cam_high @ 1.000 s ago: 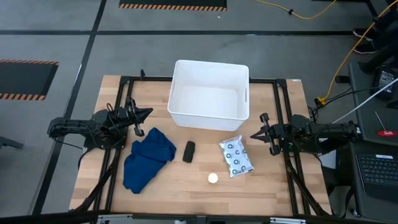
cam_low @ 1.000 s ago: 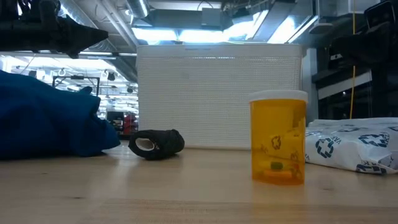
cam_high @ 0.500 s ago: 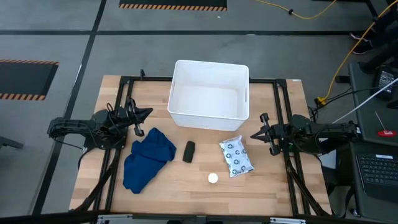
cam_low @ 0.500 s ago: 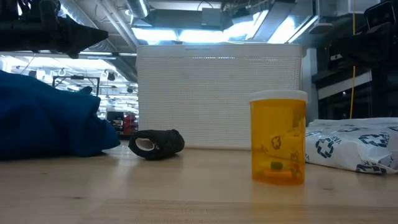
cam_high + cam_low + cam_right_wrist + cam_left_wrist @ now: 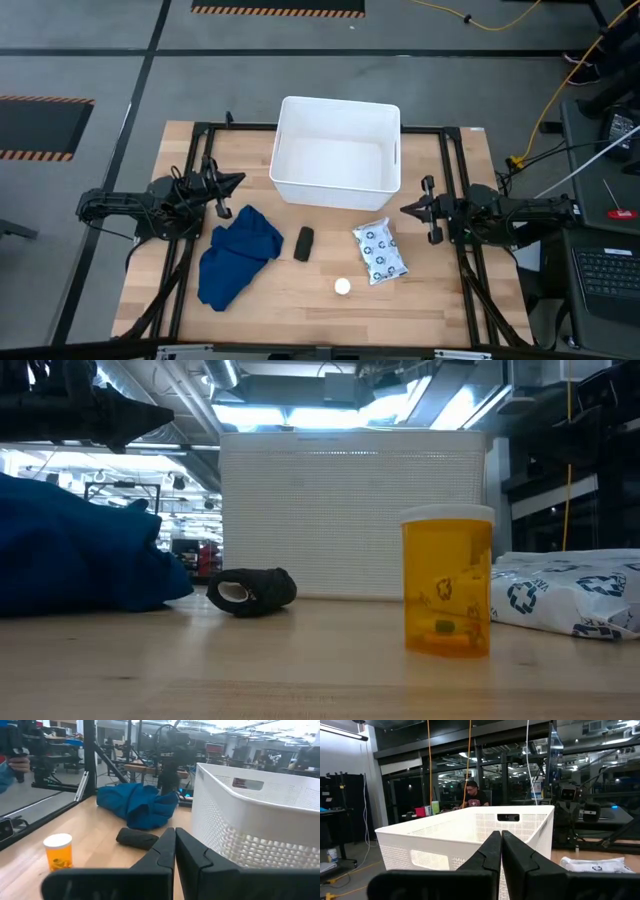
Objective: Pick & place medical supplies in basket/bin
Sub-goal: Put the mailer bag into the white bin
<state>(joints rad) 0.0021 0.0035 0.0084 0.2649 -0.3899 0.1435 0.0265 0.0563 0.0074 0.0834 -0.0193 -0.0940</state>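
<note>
Your white tub (image 5: 336, 152) sits at the table's far middle. Near it lie the blue cloth (image 5: 236, 254), black oblong (image 5: 304, 243), ringed packet (image 5: 380, 252) and capped amber vial (image 5: 447, 581). Your left gripper (image 5: 235, 181) and right gripper (image 5: 407, 210) hover at either side, both clenched, grasping nothing.

White tub (image 5: 336, 190) behind cloth (image 5: 238, 255), packet (image 5: 379, 252), oblong (image 5: 304, 243)

Dark blue cloth (image 5: 238, 255), white tub (image 5: 336, 152)
</note>
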